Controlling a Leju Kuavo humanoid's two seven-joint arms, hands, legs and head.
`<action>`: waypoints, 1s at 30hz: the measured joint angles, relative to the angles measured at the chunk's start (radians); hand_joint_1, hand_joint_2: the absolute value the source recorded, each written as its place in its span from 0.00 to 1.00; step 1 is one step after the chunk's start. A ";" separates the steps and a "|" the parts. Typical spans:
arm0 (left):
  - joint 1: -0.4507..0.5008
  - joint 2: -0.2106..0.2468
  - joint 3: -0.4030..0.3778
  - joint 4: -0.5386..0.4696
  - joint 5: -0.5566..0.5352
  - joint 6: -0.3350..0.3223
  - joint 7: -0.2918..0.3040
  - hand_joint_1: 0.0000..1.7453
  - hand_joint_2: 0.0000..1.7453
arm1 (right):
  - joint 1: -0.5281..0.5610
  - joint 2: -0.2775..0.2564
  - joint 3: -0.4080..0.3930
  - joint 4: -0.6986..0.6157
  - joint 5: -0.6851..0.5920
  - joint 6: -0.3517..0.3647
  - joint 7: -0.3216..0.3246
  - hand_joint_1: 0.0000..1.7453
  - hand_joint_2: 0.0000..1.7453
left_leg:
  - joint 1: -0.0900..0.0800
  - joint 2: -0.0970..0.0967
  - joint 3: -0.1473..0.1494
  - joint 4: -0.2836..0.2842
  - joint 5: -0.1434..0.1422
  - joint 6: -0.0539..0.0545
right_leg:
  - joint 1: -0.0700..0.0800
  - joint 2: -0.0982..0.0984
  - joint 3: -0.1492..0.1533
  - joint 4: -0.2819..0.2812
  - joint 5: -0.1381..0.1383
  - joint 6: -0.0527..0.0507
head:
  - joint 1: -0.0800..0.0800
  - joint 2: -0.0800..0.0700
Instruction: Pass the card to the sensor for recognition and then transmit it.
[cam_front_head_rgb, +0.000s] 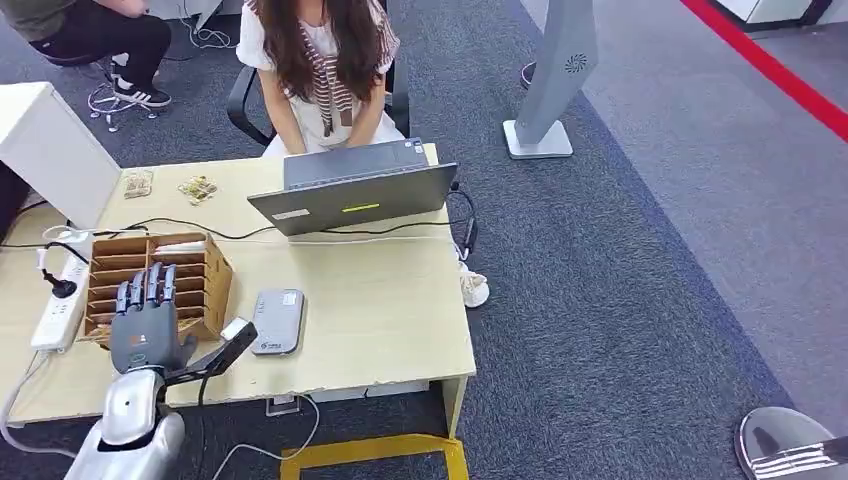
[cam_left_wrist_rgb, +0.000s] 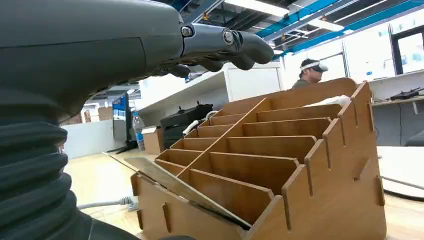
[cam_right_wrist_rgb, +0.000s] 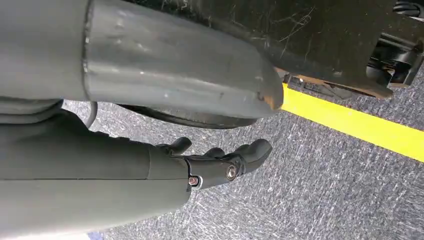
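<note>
My left hand (cam_front_head_rgb: 150, 318) hovers over the near end of a wooden slotted rack (cam_front_head_rgb: 200, 270), fingers spread and straight, thumb sticking out toward the grey card sensor (cam_front_head_rgb: 277, 320). It holds nothing. In the left wrist view the fingers (cam_left_wrist_rgb: 225, 45) reach over the rack (cam_left_wrist_rgb: 310, 165), and a thin flat card (cam_left_wrist_rgb: 170, 182) leans tilted in the nearest slot. The sensor lies flat on the table just right of the rack. My right hand (cam_right_wrist_rgb: 220, 165) hangs beside my body above the carpet, fingers loosely apart, with nothing in it.
A person sits at the far side of the wooden table (cam_front_head_rgb: 380, 310) behind an open laptop (cam_front_head_rgb: 350, 195). A white power strip (cam_front_head_rgb: 58, 305) and cables lie left of the rack. A white box (cam_front_head_rgb: 50, 150) stands at the back left. Yellow floor tape (cam_front_head_rgb: 370, 452) runs under the table's front.
</note>
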 joint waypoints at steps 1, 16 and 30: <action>0.000 0.000 0.000 0.000 0.000 0.000 0.000 0.00 1.00 | 0.000 0.000 0.000 0.000 0.000 0.000 0.000 0.00 0.00 | 0.000 0.000 0.000 0.000 0.000 0.000 | 0.000 0.000 0.000 0.000 0.000 0.000 | 0.000 0.000; -0.002 0.000 0.000 0.000 0.003 0.000 0.003 0.00 1.00 | 0.000 0.000 0.000 0.000 0.002 0.000 -0.004 0.00 0.00 | 0.000 0.000 0.000 0.000 0.000 0.000 | 0.000 0.000 0.000 0.000 0.000 0.000 | 0.000 0.000; -0.007 0.000 0.000 0.000 -0.003 0.001 0.065 0.00 1.00 | 0.000 0.000 0.000 0.000 0.006 0.000 0.001 0.00 0.00 | 0.000 0.000 0.000 0.000 0.000 0.000 | 0.000 0.000 0.000 0.000 0.000 0.000 | 0.000 0.000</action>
